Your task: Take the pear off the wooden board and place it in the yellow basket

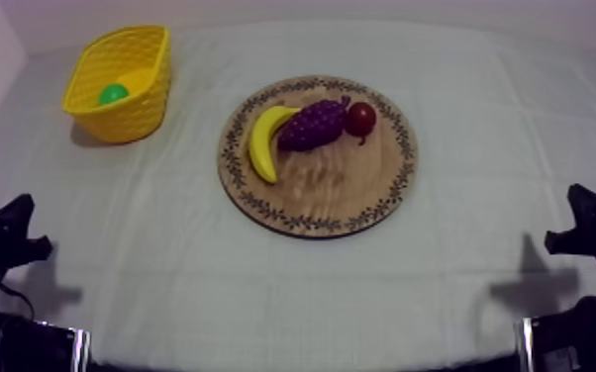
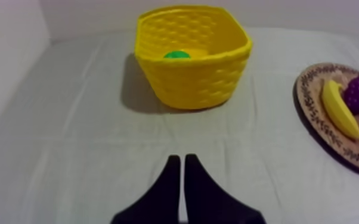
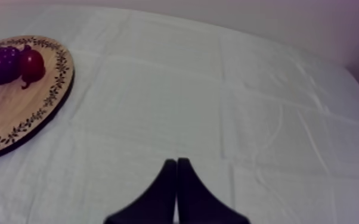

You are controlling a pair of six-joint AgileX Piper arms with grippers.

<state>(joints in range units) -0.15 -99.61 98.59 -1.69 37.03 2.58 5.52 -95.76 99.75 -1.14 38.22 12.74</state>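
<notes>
Held above the near corners of the grey-white surface [image 1: 292, 287], my left end effector [image 2: 182, 158] and right end effector [image 3: 176, 161] each show 2 black fingers pressed together into a narrow wedge, gripping nothing. A smooth, rounded green shape that I take for the pear [image 1: 113, 94] lies low inside the yellow basket [image 1: 139, 117], a lattice-walled tub with a flared rim, well apart from the round wooden board [image 1: 332, 188]. On the board's grained face, inside its leaf-patterned rim, lie a glossy curved banana [image 1: 265, 139], a knobbly purple bunch of grapes [image 1: 314, 124] touching it, and a small red fruit [image 1: 361, 118] just beside the grapes. I judge the placing done. The sound course is to leave both arms parked and disturb nothing.
</notes>
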